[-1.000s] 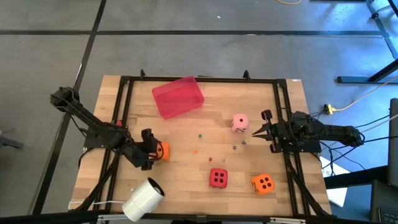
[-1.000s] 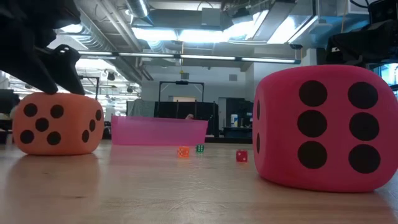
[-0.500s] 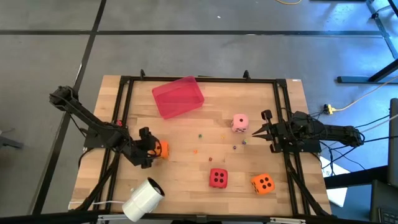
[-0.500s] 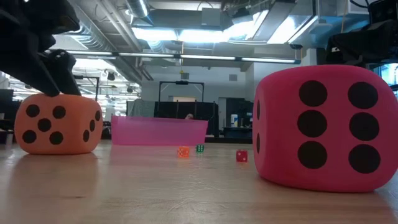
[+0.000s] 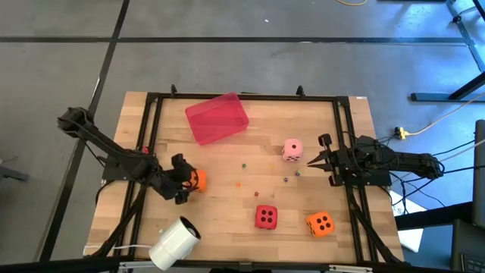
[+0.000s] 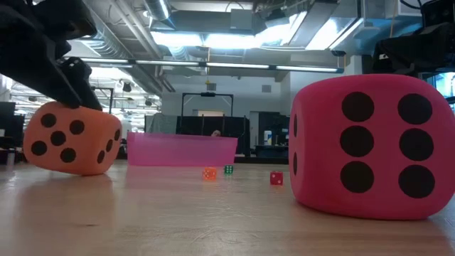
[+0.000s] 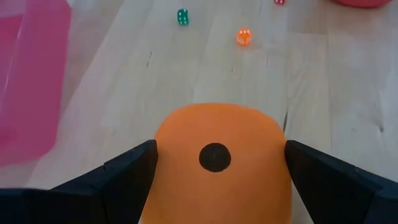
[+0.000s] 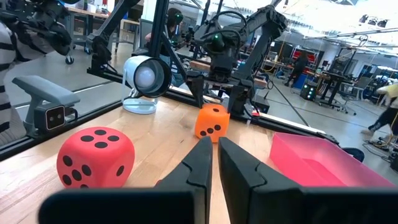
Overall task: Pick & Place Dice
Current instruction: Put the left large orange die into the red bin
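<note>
An orange die [image 5: 198, 180] sits at the table's left between the fingers of my left gripper [image 5: 189, 180], which is shut on it. In the low view this orange die [image 6: 71, 137] is tilted. A red die [image 5: 265, 217] and a second orange die [image 5: 320, 224] rest flat on the table near the front edge. A pink die [image 5: 292, 149] rests farther back. My right gripper [image 5: 314, 161] hangs shut by the right rail, just right of the pink die, touching nothing. My left gripper pinches the orange die by two opposite sides [image 7: 160, 158], one finger [image 7: 124, 177] on each, with the one-pip face [image 7: 214, 157] toward the wrist. The fingers come slanting down from the table's left. The die is tilted, its lower edge [image 6: 75, 171] at or just above the table.
A red tray [image 5: 217, 117] lies at the far left of centre. A white cylinder [image 5: 174, 241] stands near the front left corner. Several tiny coloured dice [image 5: 244, 165] are scattered mid-table. A black frame rail [image 5: 341, 136] borders the work area.
The orange die stood flat on the table and is now tipped in my left gripper's hold, one side raised. My left gripper has rolled a little with it and stayed shut on it.
</note>
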Controlling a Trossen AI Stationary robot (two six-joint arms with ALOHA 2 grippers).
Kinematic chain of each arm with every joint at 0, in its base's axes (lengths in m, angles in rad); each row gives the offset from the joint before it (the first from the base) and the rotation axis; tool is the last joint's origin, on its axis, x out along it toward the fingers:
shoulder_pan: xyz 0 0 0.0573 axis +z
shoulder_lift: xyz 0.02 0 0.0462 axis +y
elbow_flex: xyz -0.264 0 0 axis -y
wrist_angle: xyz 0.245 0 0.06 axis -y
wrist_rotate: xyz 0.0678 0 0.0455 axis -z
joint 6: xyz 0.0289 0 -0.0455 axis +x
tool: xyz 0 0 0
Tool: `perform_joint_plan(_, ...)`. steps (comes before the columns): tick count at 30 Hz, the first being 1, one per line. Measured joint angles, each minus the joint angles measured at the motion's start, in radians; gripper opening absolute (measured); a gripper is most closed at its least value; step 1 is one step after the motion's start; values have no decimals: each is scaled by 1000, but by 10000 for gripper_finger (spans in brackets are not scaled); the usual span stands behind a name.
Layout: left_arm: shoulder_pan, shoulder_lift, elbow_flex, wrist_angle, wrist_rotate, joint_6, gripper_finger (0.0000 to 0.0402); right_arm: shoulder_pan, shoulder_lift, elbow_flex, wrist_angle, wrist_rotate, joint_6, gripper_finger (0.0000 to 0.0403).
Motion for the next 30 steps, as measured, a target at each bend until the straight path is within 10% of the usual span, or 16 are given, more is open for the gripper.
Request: perform_joint_plan(30, -2, 0, 0, 74, 19, 110, 350, 0, 0, 0, 0, 0, -20, 29)
